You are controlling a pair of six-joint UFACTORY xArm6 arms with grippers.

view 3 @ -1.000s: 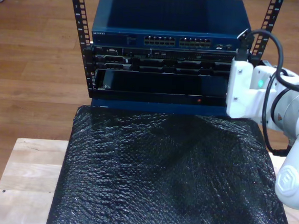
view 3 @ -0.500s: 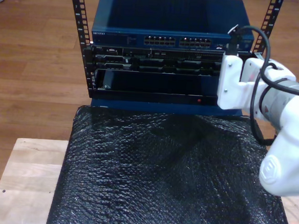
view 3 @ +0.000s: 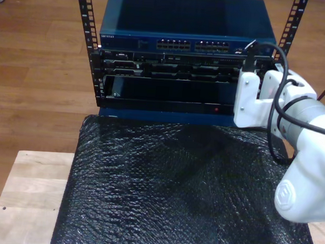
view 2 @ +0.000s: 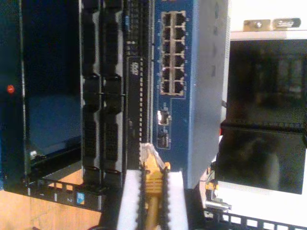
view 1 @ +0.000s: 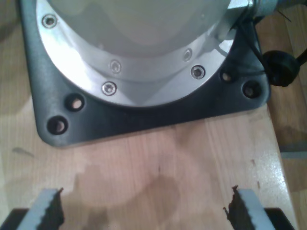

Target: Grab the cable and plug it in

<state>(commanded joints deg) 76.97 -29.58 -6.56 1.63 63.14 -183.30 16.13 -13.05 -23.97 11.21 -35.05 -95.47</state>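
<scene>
Jaws of my second gripper (view 2: 152,191) clamped on the cable (view 2: 152,179), plug facing the switch (view 2: 175,72); first gripper (view 1: 144,211) jaws apart. Grab done, plugging left.

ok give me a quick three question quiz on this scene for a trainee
1. True or false: my second gripper is shut on the cable.
2. Which colour is the switch whose ports face the cable's plug? A red, B blue, C white.
3. Fill in: my first gripper hangs open over a ____ surface.

Key: 1 true; the yellow cable sits between the pads with its plug pointing at the rack. 2 B. 3 wooden; the wooden tabletop lies beside a black base plate.
</scene>
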